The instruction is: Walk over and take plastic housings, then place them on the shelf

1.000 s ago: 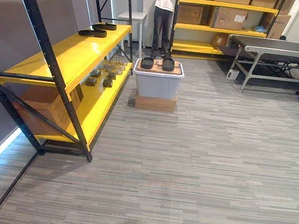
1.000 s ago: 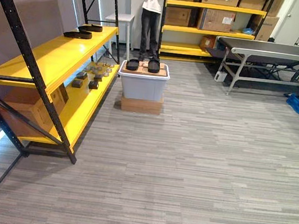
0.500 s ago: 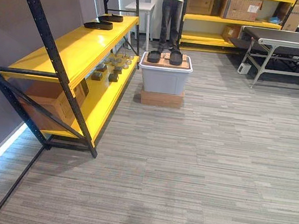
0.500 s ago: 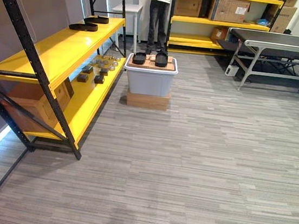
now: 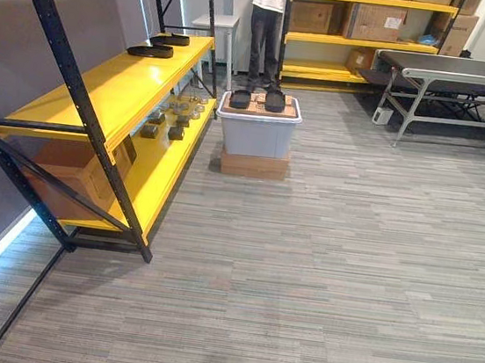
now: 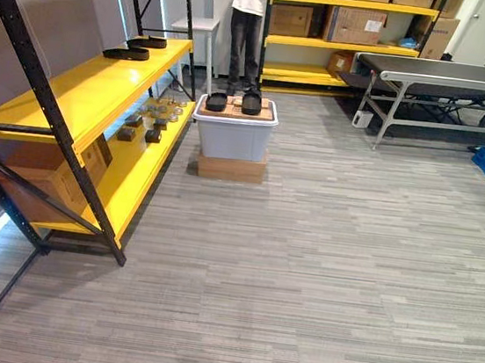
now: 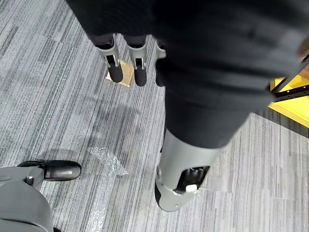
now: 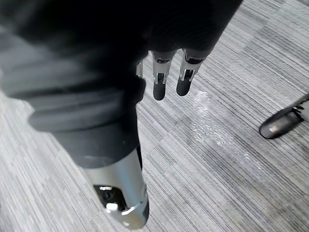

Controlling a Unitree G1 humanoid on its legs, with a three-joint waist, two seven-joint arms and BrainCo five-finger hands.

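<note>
- Two housings [image 5: 240,99] lie on the bin [image 5: 256,139], near the shelf's [image 5: 103,93] far end.
- Left hand [image 7: 140,72] and right hand [image 8: 159,86]: fingers straight, empty (well apart from housings).

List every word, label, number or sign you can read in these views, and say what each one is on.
No text can be read.
Cardboard boxes on the far rack: pale labels, too small to read.
Cardboard box on the near shelf, lower board: a dark mark, too blurred to read.
</note>
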